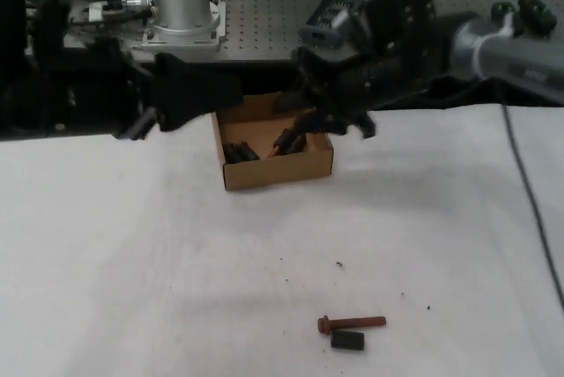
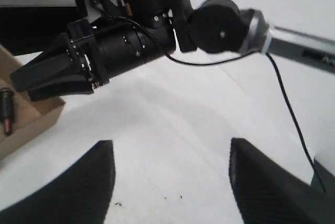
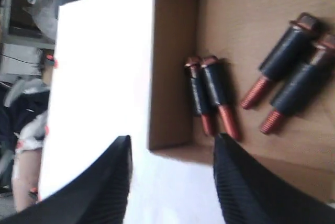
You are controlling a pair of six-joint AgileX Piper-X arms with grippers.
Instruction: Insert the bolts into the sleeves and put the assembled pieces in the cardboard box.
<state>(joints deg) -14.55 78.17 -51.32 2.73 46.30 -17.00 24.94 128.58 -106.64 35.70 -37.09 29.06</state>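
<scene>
A cardboard box stands at the back edge of the white cloth. Inside lie several assembled pieces, rust-coloured bolts in black sleeves. My right gripper hovers over the box's right part, open and holding nothing. Just left of the box hangs my left gripper, also open with nothing between its fingers; its view looks across at the right arm. Near the front edge a loose bolt lies on the cloth, with a bare black sleeve right beside it.
A metal post on a perforated plate stands behind the box. A black cable trails down the right side of the cloth. One box corner with a bolted piece shows under the right arm.
</scene>
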